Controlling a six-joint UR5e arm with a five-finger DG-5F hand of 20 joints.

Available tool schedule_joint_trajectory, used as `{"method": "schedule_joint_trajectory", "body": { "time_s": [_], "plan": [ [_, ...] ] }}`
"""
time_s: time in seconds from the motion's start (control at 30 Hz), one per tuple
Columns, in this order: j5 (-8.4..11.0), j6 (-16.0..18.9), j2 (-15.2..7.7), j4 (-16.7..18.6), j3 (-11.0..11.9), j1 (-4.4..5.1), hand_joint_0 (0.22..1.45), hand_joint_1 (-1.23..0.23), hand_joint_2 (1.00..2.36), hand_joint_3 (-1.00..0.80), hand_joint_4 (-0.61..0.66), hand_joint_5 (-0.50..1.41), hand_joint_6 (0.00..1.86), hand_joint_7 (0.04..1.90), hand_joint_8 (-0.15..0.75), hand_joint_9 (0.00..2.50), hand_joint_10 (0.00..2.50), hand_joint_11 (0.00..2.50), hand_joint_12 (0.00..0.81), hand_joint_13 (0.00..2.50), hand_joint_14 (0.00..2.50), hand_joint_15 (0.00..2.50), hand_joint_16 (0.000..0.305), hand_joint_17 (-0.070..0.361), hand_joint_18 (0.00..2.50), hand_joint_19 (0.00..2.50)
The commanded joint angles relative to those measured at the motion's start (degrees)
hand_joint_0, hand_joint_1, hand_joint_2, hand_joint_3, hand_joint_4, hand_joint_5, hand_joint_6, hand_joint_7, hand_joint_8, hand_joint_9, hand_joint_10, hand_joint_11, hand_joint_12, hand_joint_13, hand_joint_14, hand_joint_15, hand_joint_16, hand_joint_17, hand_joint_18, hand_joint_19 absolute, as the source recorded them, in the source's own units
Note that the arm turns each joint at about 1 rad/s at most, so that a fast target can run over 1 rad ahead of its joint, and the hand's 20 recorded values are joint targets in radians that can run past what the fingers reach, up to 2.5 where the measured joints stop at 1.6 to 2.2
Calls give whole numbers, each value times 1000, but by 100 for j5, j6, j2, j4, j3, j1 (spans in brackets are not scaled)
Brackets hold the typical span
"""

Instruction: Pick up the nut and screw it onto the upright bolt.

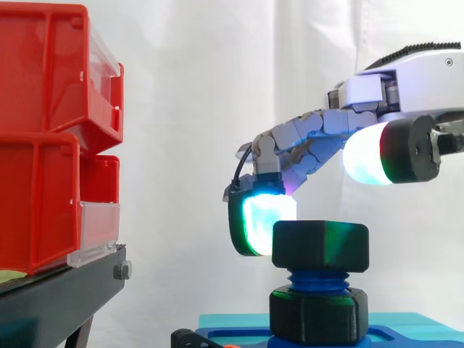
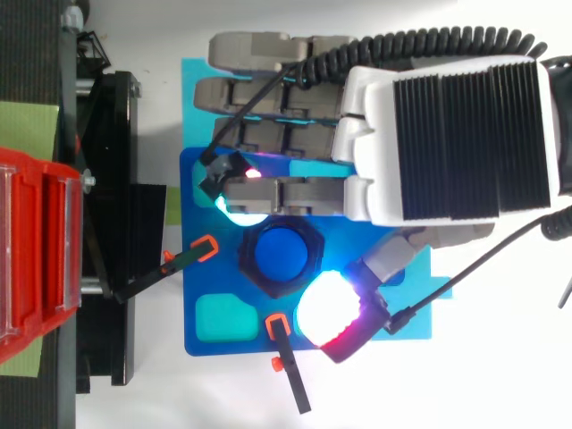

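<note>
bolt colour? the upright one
Blue. The bolt shows best in the top view, ringed by the black nut.

Two black hexagonal plastic nuts: an upper nut [image 1: 320,245] and a lower nut [image 1: 319,313]. One blue threaded plastic bolt [image 1: 319,278]. One flat blue base plate [image 2: 198,277]. Two orange-handled black clamps: a left clamp [image 2: 204,248] and a near clamp [image 2: 275,327]. Two red plastic bins at the left: an upper bin [image 1: 43,72] and a lower bin [image 1: 36,203].

Matt black plastic nut [image 1: 320,246], blue plastic bolt [image 1: 317,280], glossy red bins [image 1: 43,130]
</note>
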Motion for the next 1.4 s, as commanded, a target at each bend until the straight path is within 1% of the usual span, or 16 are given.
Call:
{"method": "schedule_joint_trajectory", "body": {
  "time_s": [0.0, 0.13, 0.17, 0.27, 0.33, 0.47, 0.57, 0.7, 0.87, 1.0, 1.07, 1.13, 1.2, 1.27, 1.33, 1.37],
  "plan": [
    [0, -28, 0, -31, 0, -41, 475, -152, 1000, -500, 184, 17, 528, 1453, 279, 759, 0, 0, 287, 453, 0, 0, 28, 62, 41, 0],
    [0, -28, 0, -31, 0, -76, 480, -154, 1000, -500, 155, 26, 582, 1321, 272, 855, 0, 0, 273, 511, 0, 0, 24, 55, 109, 0],
    [0, -19, 0, -31, 0, -85, 480, -153, 1000, -500, 161, 27, 583, 1320, 270, 868, 0, 0, 272, 518, 0, 0, 24, 54, 116, 0],
    [0, -19, 0, -31, 0, -94, 482, -124, 1000, -500, 150, 28, 572, 1346, 274, 895, 0, 0, 269, 529, 0, 0, 24, 53, 127, 0],
    [0, -19, 0, -22, 0, -103, 481, -91, 1000, -500, 163, 26, 501, 1459, 274, 893, 0, 0, 271, 526, 0, 0, 24, 53, 122, 0],
    [0, -1, 0, 5, 52, -103, 477, -69, 1000, -500, 176, -19, 504, 1285, 276, 851, 0, 0, 282, 505, 0, 0, 25, 57, 92, 0],
    [-44, -1, 0, -4, 211, -94, 474, -62, 1000, -500, 216, -46, 505, 1129, 278, 829, 0, 0, 293, 494, 0, 0, 27, 60, 80, 0],
    [-185, -1, 0, 5, 386, -59, 468, -58, 1000, -500, 243, -79, 504, 933, 270, 773, 0, 0, 303, 472, 0, 0, 29, 64, 63, 0],
    [-211, 25, 0, 13, 404, -32, 462, -48, 1000, -500, 218, -102, 503, 803, 263, 714, 0, 0, 313, 430, 0, 0, 32, 71, 23, 0],
    [-194, 60, 0, 13, 404, 3, 459, -45, 1000, -500, 209, -109, 503, 767, 257, 682, 0, 0, 321, 406, 0, 0, 33, 75, 0, 0],
    [-194, 69, 0, 31, 404, 38, 457, -39, 1000, -500, 214, -109, 503, 770, 258, 678, 0, 0, 322, 405, 0, 0, 33, 75, 0, 0],
    [-185, 69, 0, 75, 386, 108, 456, -40, 1000, -500, 213, -109, 503, 771, 257, 671, 0, 0, 322, 400, 0, 0, 34, 76, 0, 0],
    [-185, 78, 0, 92, 351, 135, 456, -40, 1000, -500, 215, -109, 503, 773, 260, 668, 0, 0, 322, 397, 0, 0, 34, 76, 0, 0],
    [-150, 104, 0, 136, 254, 179, 456, -41, 1000, -500, 216, -108, 503, 787, 260, 668, 0, 0, 322, 396, 0, 0, 34, 76, 0, 0],
    [-123, 139, 0, 180, 193, 196, 457, -41, 1000, -500, 216, -106, 503, 790, 261, 670, 0, 0, 323, 397, 0, 0, 34, 76, 0, 0],
    [-79, 183, 0, 251, 131, 214, 457, -42, 1000, -500, 223, -105, 503, 795, 263, 677, 0, 0, 322, 396, 0, 0, 34, 76, 0, 0]
  ]
}}
